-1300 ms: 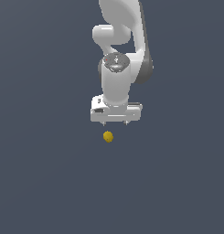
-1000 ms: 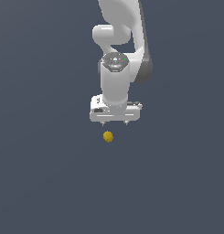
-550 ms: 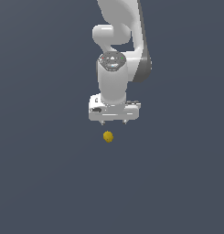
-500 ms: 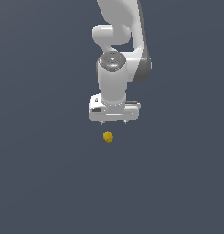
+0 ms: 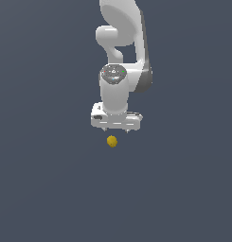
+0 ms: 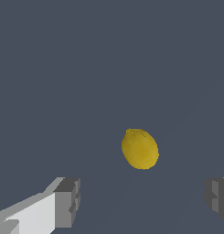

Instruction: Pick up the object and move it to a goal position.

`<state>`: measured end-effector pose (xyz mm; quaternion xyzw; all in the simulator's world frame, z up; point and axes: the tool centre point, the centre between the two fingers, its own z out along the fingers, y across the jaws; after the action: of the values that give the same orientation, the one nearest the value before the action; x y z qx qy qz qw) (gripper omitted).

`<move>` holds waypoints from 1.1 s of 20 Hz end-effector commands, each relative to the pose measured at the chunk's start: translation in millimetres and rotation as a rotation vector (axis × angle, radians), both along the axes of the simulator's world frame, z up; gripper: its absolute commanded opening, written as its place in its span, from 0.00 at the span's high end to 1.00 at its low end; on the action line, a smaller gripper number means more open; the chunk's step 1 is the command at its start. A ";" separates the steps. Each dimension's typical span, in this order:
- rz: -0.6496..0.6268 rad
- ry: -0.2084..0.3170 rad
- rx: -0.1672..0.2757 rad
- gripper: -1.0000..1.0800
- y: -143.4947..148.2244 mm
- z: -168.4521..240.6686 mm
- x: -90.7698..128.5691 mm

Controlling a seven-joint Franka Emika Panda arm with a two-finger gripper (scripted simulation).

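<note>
Because the yellow ball [image 5: 112, 141] lies alone on the dark counter [image 5: 46, 189], just below the downward-pointing pincer [image 5: 116, 130] and not touched, the pincer holds its fingers [image 6: 67, 201] wide apart, probably to straddle it before descending.

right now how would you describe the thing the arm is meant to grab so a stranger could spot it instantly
Find the white robot arm reaching down over the plain dark grey surface. Just below its open claw, not touching it, sits a tiny mustard-yellow ball. It is the only coloured thing in view, smooth, slightly egg-shaped up close, and much narrower than the gap between the claw's fingers.
</note>
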<state>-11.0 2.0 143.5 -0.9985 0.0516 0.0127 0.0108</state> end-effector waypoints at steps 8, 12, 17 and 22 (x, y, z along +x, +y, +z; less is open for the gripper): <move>-0.201 -0.014 -0.018 0.04 -14.5 -47.3 -5.2; -0.251 -0.018 -0.023 0.04 -18.4 -58.8 -7.3; -0.278 -0.021 -0.026 0.04 -20.6 -64.9 -8.5; -0.274 -0.020 -0.026 0.04 -20.2 -67.5 -8.7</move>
<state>-19.5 -18.3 77.8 -0.9822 0.1876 0.0005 0.0002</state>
